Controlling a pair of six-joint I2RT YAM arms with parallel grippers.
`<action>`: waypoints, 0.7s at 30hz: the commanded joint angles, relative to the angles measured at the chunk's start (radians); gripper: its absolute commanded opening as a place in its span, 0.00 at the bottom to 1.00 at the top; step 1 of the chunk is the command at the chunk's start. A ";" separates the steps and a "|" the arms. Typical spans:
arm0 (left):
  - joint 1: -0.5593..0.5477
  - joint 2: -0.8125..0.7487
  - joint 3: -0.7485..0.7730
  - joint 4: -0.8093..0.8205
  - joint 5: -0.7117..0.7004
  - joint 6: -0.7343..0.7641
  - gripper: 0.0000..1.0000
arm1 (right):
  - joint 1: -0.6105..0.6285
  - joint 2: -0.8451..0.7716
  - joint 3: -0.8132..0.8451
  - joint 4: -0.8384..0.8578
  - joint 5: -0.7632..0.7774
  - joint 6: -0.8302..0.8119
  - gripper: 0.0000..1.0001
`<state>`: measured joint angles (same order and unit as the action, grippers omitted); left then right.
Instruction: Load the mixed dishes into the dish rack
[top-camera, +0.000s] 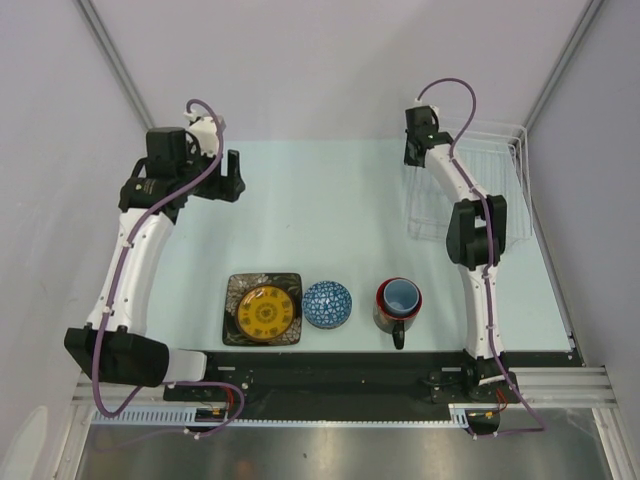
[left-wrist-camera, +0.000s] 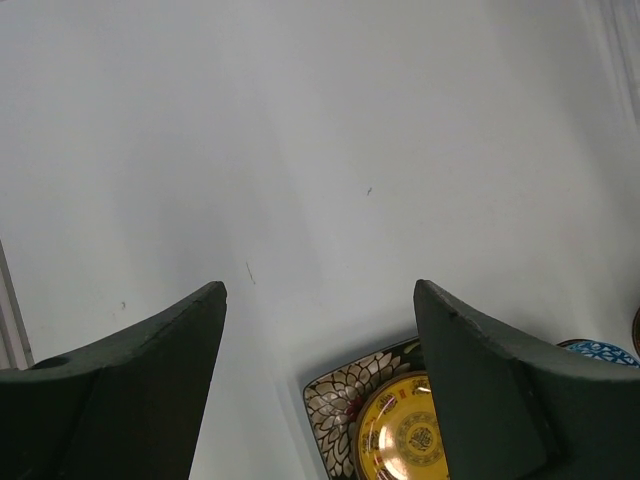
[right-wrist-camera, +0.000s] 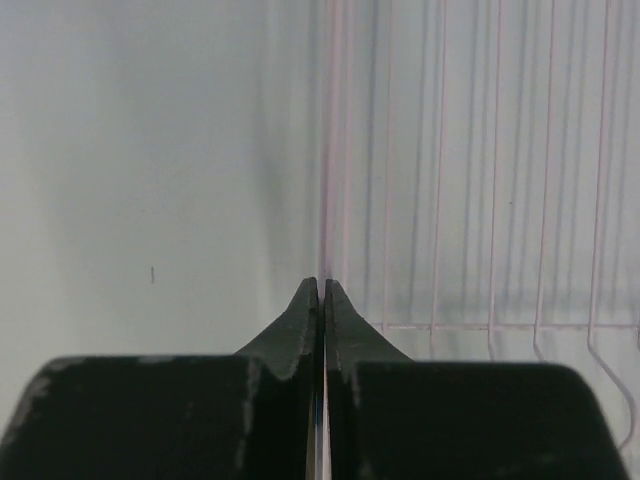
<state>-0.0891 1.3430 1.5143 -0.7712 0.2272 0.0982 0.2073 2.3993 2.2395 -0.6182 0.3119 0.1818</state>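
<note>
The black square floral plate (top-camera: 236, 312) lies near the table's front with the small yellow plate (top-camera: 266, 311) on it. The blue-white bowl (top-camera: 327, 304) sits to its right. Further right, the dark red-lined mug (top-camera: 383, 305) holds the light blue cup (top-camera: 402, 296). The speckled beige bowl is out of view. The dish rack (top-camera: 432, 215) stands at the back right. My right gripper (top-camera: 415, 152) is shut on the rack's left edge wire (right-wrist-camera: 325, 150). My left gripper (top-camera: 228, 178) is open and empty at the back left, above bare table (left-wrist-camera: 320, 290); the floral plate (left-wrist-camera: 345, 400) and yellow plate (left-wrist-camera: 400, 435) show below it.
Grey walls close in the table on the left, back and right. The rack's far side stands against the right wall's metal post (top-camera: 525, 130). The blue-white bowl's rim (left-wrist-camera: 600, 350) shows at the left wrist view's right edge.
</note>
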 joint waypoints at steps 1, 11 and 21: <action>0.002 -0.028 -0.014 0.039 -0.019 0.020 0.81 | 0.069 -0.022 -0.035 0.005 -0.059 -0.024 0.00; 0.002 -0.077 -0.062 0.061 -0.034 0.029 0.81 | 0.285 -0.161 -0.231 0.075 -0.243 -0.215 0.00; 0.002 -0.107 -0.103 0.079 -0.052 0.035 0.81 | 0.515 -0.322 -0.386 0.052 -0.355 -0.481 0.02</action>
<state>-0.0891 1.2728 1.4250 -0.7300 0.1894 0.1146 0.6575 2.1857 1.9057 -0.5182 0.0273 -0.1673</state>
